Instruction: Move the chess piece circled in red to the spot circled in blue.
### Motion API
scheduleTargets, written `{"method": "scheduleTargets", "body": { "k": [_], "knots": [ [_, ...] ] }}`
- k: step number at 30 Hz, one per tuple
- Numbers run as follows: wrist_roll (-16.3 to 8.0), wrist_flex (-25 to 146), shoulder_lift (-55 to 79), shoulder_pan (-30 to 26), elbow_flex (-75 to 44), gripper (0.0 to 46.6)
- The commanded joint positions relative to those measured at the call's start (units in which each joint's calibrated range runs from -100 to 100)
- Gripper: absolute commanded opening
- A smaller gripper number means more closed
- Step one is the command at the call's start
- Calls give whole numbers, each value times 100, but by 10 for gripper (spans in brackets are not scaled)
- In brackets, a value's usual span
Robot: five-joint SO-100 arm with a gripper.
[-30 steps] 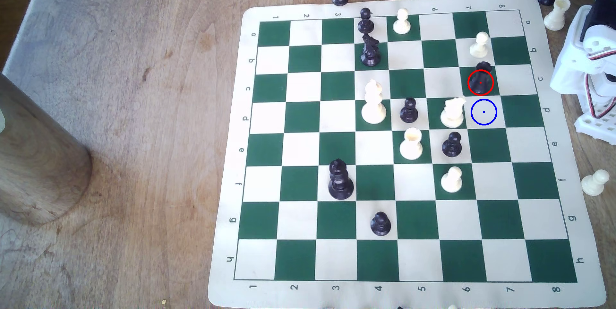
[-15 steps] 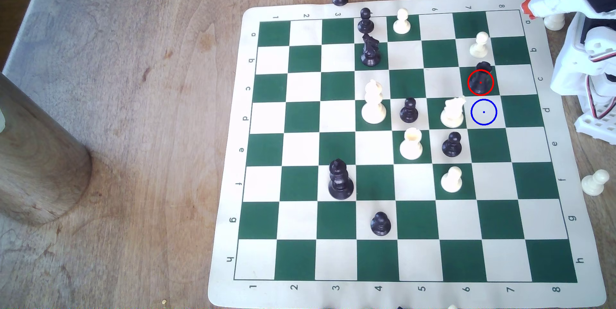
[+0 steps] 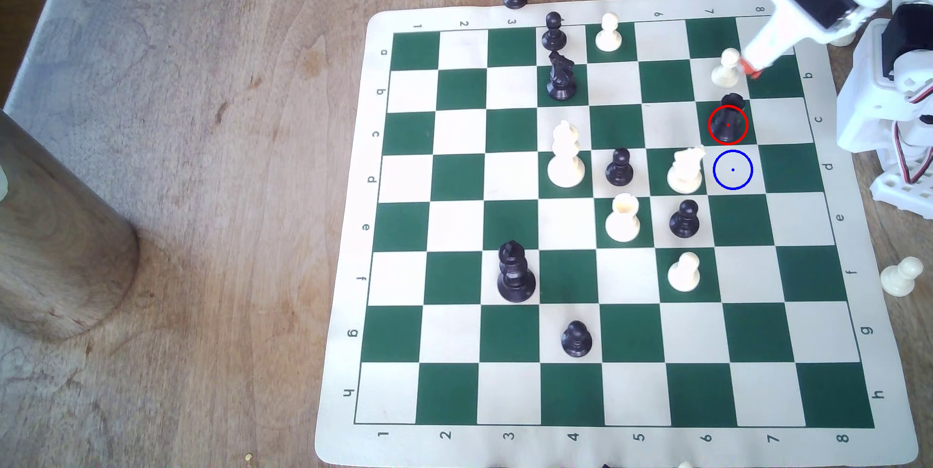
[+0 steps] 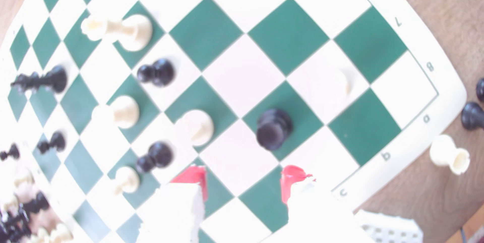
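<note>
**Exterior view: black rook on its red-ringed square, hand spread above the board corner**

Exterior view first: I see the short, stout black rook-like chess piece [image 3: 727, 120] standing upright on a green square of the green-and-cream chess mat [image 3: 595, 448], ringed by a thin red circle. It has a wide, flat-topped head, a thick waist and a round base, all matte black. Directly next to it, on the side nearer this camera's bottom edge, lies the cream square ringed in blue with a blue centre dot [image 3: 732, 169], bare of pieces. A cream knight-like piece [image 3: 684, 171] stands just beside that blue-ringed square on the exterior view's left, and a cream pawn [image 3: 727, 67] stands on the square just beyond the rook.

My white, red-tipped hand [image 3: 748, 67] hangs close to that cream pawn, near the mat's far corner on the exterior view's right, apart from the rook.

From the wrist view, the rook [image 4: 273, 129] looks blurred but plainly dark, with its broad round top toward the lens, sitting on its green square. The hand [image 4: 243, 180] has its two red tips spread apart with nothing between them, and the rook lies beyond the tips. The mat rests on a worn wooden bench [image 3: 202, 195].
</note>
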Motion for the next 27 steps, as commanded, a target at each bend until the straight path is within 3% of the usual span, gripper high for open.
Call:
{"method": "scheduleTargets", "body": {
  "k": [1,4,9,13,18,27],
  "knots": [
    [-34,-244,251,8,-51,239],
    [15,-309,506,118,-51,244],
    [10,-711,1279,165,230,208],
    [-5,-1177,1491,188,647,213],
    [-68,-1489,1763,126,701,185],
    [24,-1743,1992,259,928,194]
  ]
}}
